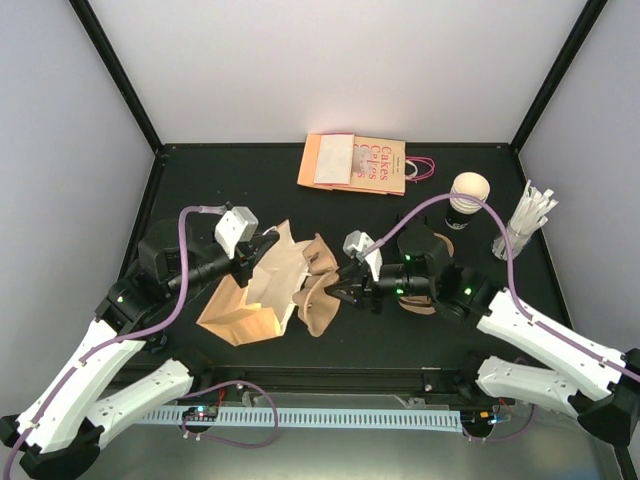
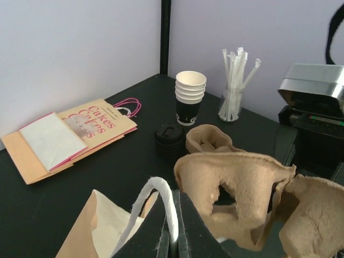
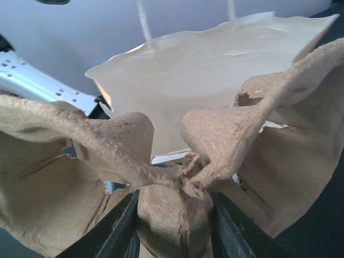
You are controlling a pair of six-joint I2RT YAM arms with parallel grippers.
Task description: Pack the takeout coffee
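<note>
Two claws meet over the nearest things. Our left claw (image 2: 173, 231) is pinched fully closed on the white handle (image 2: 161, 188) of the brown paper bag (image 1: 243, 305). The bag hangs tilted above the tabletop (image 1: 250, 185) with its mouth lifted toward the right. Our right claw (image 3: 174, 228) is partly closed on the centre ridge of the pulp cup carrier (image 2: 236, 177), held just beside that mouth.

Our worry is that the carrier looks almost as wide as the opening. Its flared corners could catch the bag's lip and crumple it, or drag the handle out of the left claw's thin grip. The pulp is also soft, and squeezed at the ridge it may fold and slip. A carrier that goes in tilted would give the coffee no level seat.

The bag shows only pale lining, with nothing inside that we can see. The held carrier's wells are empty. Beyond it lies a second carrier (image 2: 207, 141), also empty. Beside that is a black lid (image 2: 169, 134), possibly sitting on a cup, though the view is too dim to say.

Farther back stands the takeout coffee cup (image 2: 191, 97), upright and unlidded, apparently several nested, well apart from both claws. A glass jar (image 2: 230, 107) holds white straws (image 2: 236, 64). Farthest left, flat printed bags (image 2: 80, 129) lie closed.
</note>
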